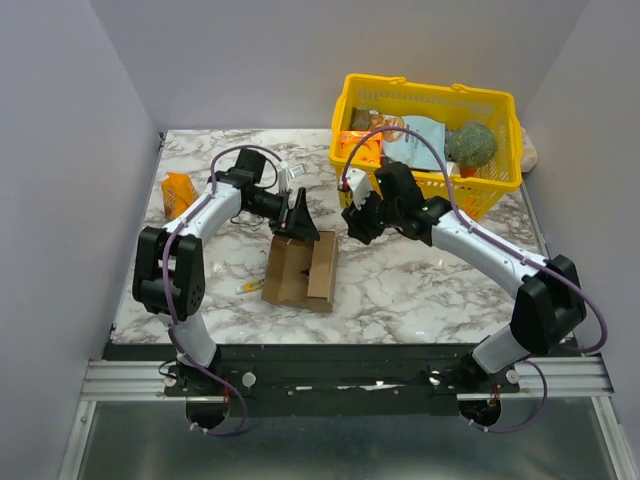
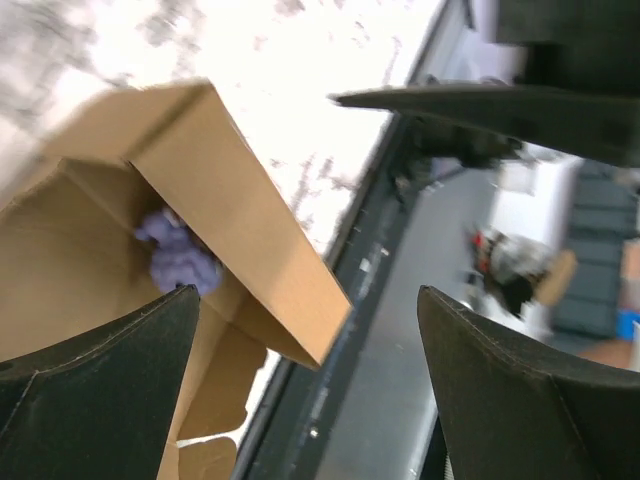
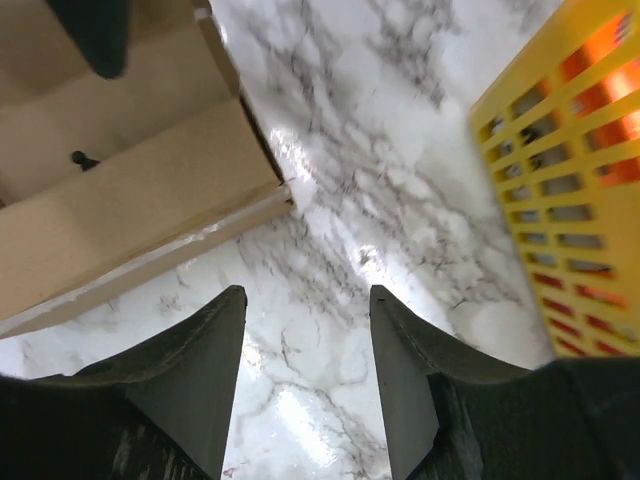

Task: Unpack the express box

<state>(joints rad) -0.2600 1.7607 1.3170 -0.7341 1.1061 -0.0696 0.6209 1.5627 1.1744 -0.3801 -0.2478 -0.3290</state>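
The express box (image 1: pixel 298 270) is a small brown carton lying on the marble table with its flaps spread. My left gripper (image 1: pixel 300 225) hovers at its far end, jaws wide open. In the left wrist view the gripper (image 2: pixel 308 292) straddles the corner of a raised flap (image 2: pixel 240 215) without touching it, and a purple crumpled thing (image 2: pixel 178 255) lies inside the carton. My right gripper (image 1: pixel 358 222) is open just right of the box. In the right wrist view the gripper (image 3: pixel 305 293) has only bare marble between its fingers, with the box (image 3: pixel 130 195) at upper left.
A yellow mesh basket (image 1: pixel 500 180) holding several items stands at the back right; its wall (image 3: pixel 570 200) is close to my right gripper. An orange snack packet (image 1: pixel 178 192) lies at the left. A small yellow box cutter rests left of the box.
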